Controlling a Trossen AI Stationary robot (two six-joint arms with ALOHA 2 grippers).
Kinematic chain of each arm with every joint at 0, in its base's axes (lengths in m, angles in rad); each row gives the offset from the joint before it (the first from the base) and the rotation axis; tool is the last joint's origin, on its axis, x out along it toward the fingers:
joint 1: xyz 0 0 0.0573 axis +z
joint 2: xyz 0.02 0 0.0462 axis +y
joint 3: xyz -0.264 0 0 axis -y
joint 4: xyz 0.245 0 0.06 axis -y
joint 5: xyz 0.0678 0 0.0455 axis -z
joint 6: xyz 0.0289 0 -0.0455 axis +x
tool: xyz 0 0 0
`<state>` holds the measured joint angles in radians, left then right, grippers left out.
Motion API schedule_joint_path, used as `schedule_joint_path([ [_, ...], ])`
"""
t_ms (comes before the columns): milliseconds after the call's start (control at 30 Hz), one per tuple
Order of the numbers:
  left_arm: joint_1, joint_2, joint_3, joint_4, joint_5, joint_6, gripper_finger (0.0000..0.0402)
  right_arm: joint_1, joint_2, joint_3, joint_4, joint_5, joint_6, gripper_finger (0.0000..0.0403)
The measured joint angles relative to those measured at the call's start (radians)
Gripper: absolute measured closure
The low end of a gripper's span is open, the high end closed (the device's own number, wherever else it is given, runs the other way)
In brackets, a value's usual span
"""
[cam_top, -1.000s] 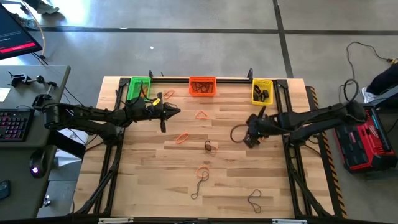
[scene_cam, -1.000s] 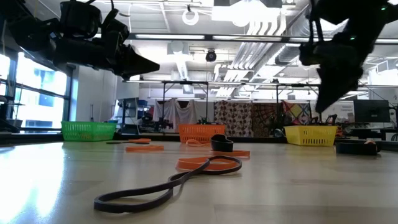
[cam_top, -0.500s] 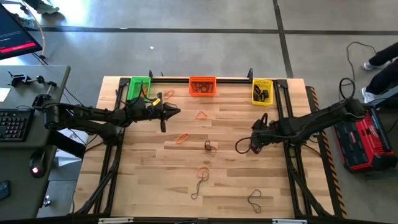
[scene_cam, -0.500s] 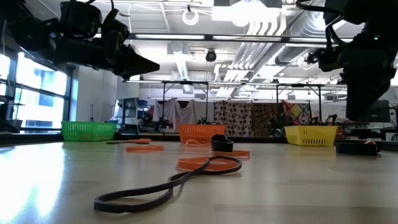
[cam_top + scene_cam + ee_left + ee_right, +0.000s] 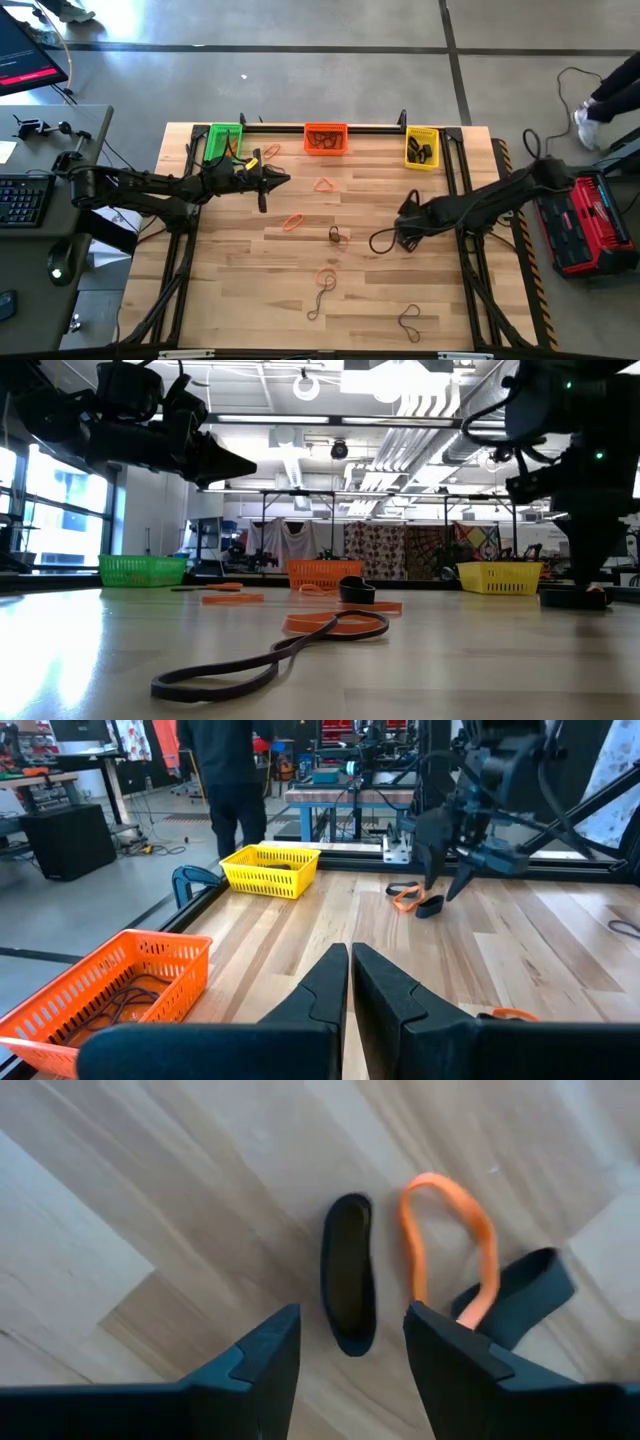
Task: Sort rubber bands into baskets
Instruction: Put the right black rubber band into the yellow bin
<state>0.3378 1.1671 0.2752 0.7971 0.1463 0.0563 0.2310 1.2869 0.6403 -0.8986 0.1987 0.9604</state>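
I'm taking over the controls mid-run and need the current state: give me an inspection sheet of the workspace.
Surface: light wooden table, dark frame rails along its edges.
Job's things: green basket, orange basket and yellow basket along the far edge; loose rubber bands across the middle and near side, e.g. orange band, dark band; black band and orange band under the right gripper.
Clutter: nothing seen.
Grippers: left gripper shut, raised near the green basket; right gripper open, low over the black band.
Cables: black cable loop at the right arm.
Surroundings: keyboard, red case, person behind the table.
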Motion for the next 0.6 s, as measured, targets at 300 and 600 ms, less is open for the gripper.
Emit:
schedule_joint_path([
  [300, 0.000, 0.000, 0.000, 0.000, 0.000, -0.001, 0.0393, -0.002, 0.094, 0.000, 0.081, -0.031, -0.071, 0.0264],
  [600, 0.000, 0.000, 0.000, 0.000, 0.000, 0.025, 0.0393, -0.002, 0.099, 0.000, 0.128, -0.031, -0.094, 0.0394],
])
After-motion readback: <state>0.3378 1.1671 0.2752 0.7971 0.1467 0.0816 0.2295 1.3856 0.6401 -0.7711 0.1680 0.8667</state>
